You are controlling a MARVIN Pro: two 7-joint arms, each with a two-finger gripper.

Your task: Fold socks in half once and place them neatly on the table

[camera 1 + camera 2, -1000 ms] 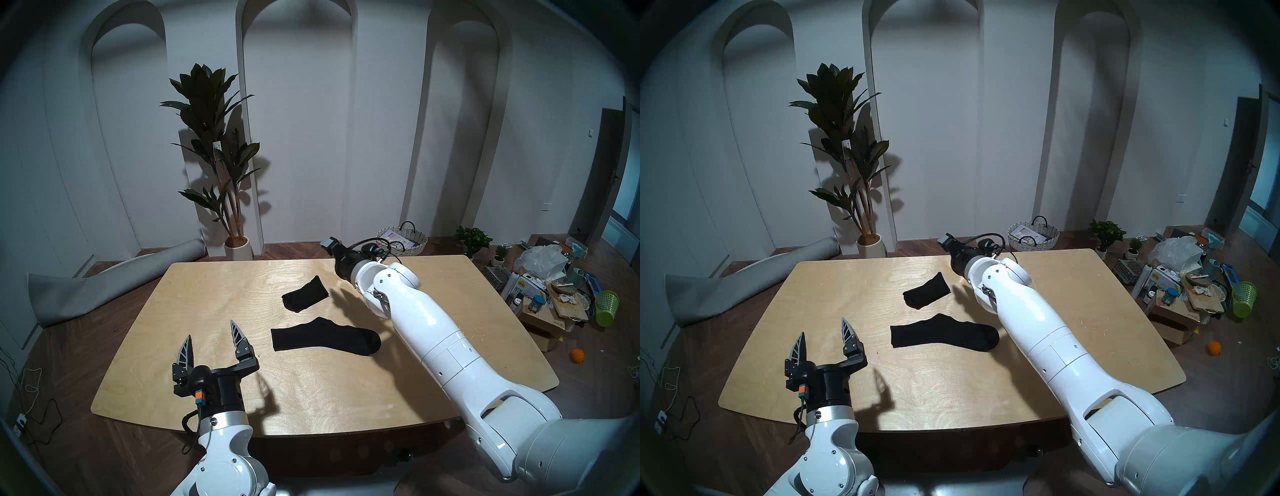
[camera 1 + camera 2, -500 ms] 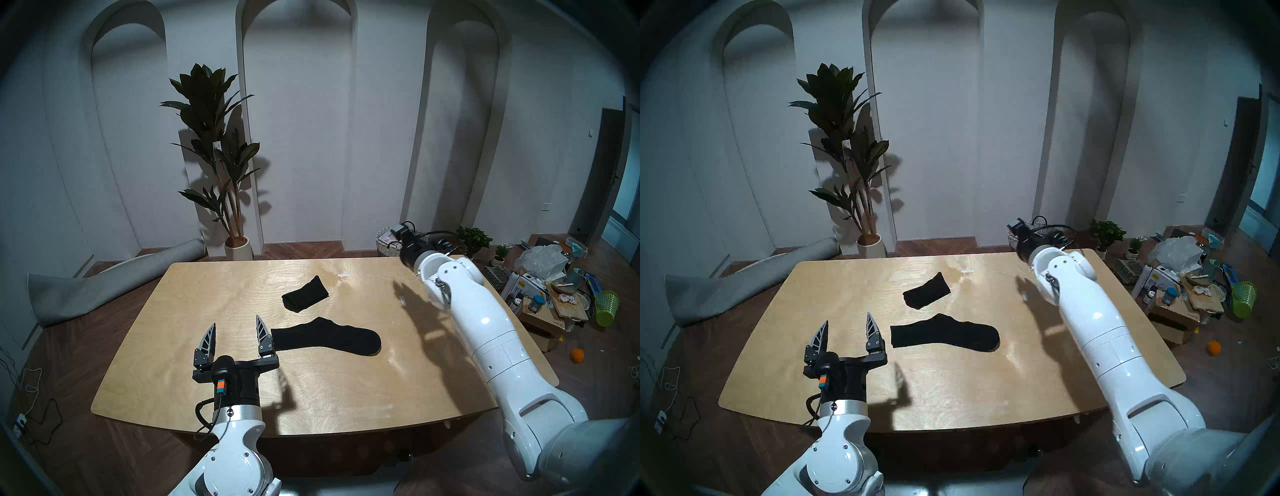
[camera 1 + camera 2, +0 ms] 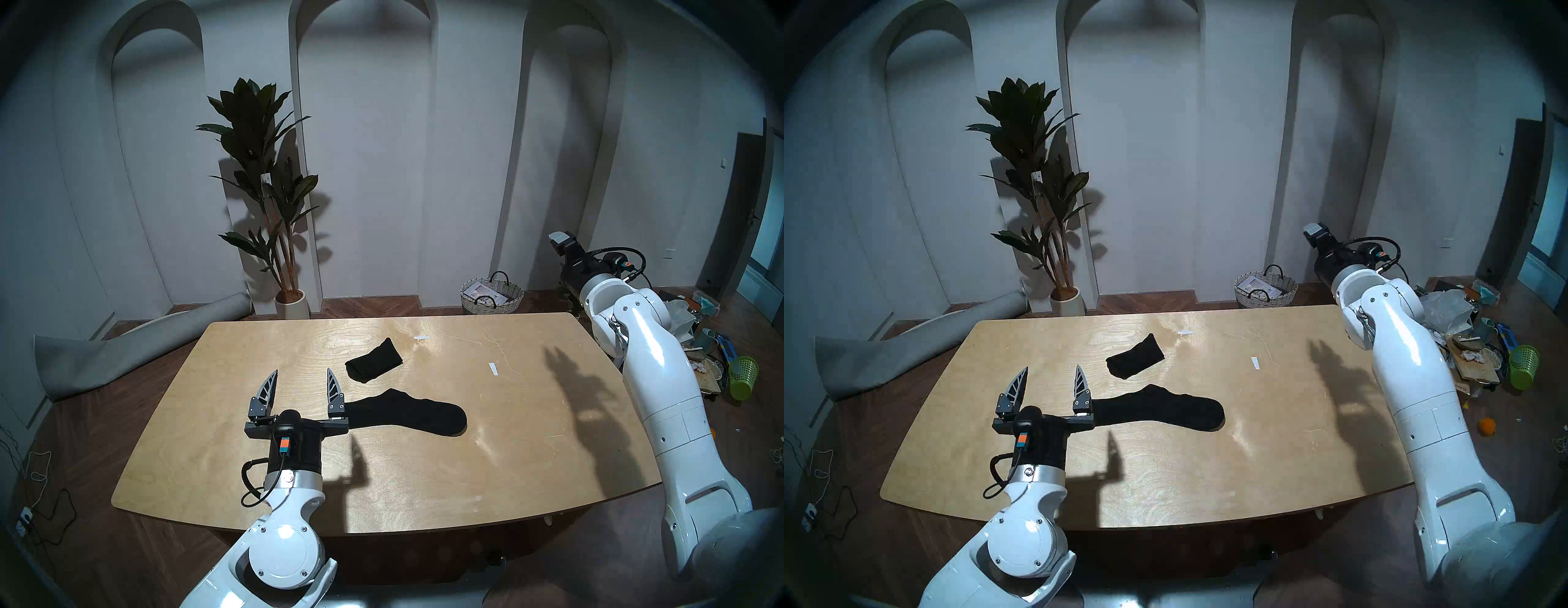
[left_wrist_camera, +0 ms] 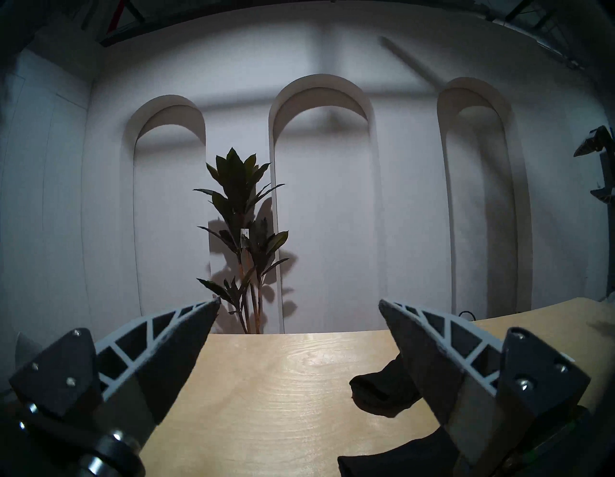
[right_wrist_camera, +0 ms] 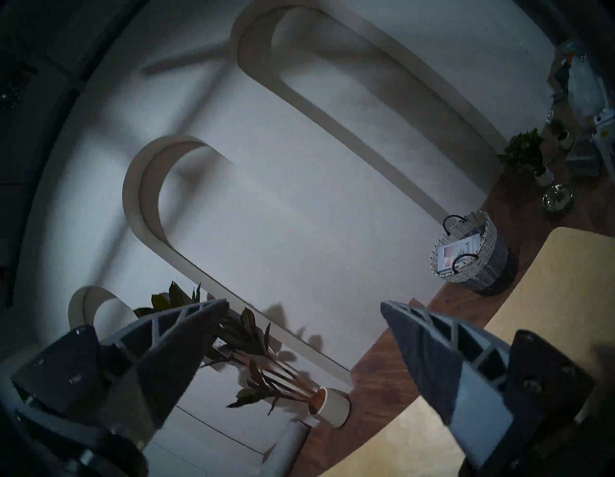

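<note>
A folded black sock [image 3: 373, 360] lies on the far middle of the table [image 3: 237, 463]. It also shows in the head right view [image 3: 1134, 361] and the left wrist view [image 4: 382, 389]. A second black sock [image 3: 407, 412] lies flat and full length nearer me. My left gripper [image 3: 303, 373] is open and empty, just left of this sock's cuff, and its right finger base covers the cuff end. The cuff shows in the left wrist view [image 4: 392, 459] under the right finger. My right gripper [image 3: 562, 240] is open and empty, raised beyond the table's far right corner.
Two white tape strips [image 3: 492, 368] lie on the table's right half. A wicker basket [image 3: 492, 295] and a potted plant [image 3: 288, 297] stand on the floor behind the table. A rolled grey mat [image 3: 127, 352] lies at the left. Clutter [image 3: 700, 361] fills the floor at the right.
My left gripper moved forward and right up to the flat sock's cuff. My right arm swung right and up, away from the folded sock to beyond the table's far right corner.
</note>
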